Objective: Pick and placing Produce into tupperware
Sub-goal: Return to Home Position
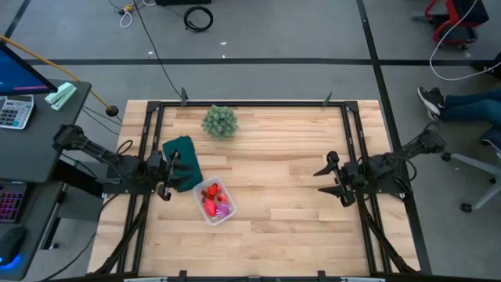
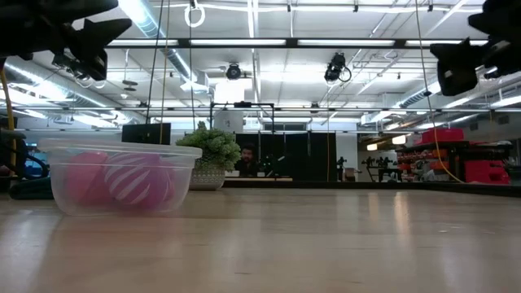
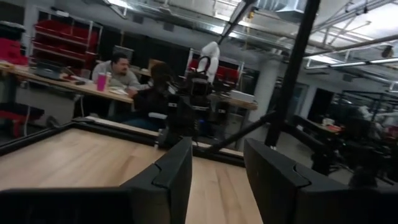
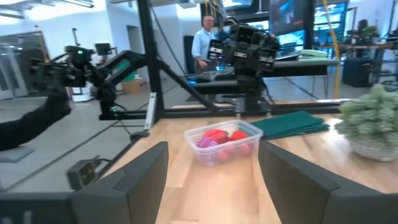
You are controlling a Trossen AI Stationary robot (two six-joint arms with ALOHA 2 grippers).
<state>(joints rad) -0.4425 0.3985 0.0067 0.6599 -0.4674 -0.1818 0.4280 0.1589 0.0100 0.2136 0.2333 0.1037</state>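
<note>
High view shows the tupperware (image 1: 225,188) on the table (image 1: 297,172) toward its left side, one corner just beside a green cloth (image 1: 186,149); the produce (image 1: 211,200) lies inside it, red pieces with a purple one, and I see no loose piece on the wood, so the packing looks finished. A bushy plant (image 1: 220,121) stands near the far edge, apart from all this.

The left gripper (image 1: 172,175) hangs over the cloth, just beside the tupperware; its wrist view shows the fingers (image 3: 171,180) set apart with nothing between them, looking level across the table into the room, where a person sits at a desk; that level gaze suggests the arm is raised rather than reaching down. The right gripper (image 1: 322,180) sits well apart on the right side, also spread wide and empty, facing the tupperware (image 4: 224,142) across bare wood.

Low view bears this out: both arms show only at the top corners, off the surface, while the tupperware (image 2: 118,175) rests flat with pink produce (image 2: 138,183) visible through its wall.

Empty, parted jaws fit arms done with carrying; likely they are parking. The left one is the closer to the rim, so it should clear upward before swinging back.
</note>
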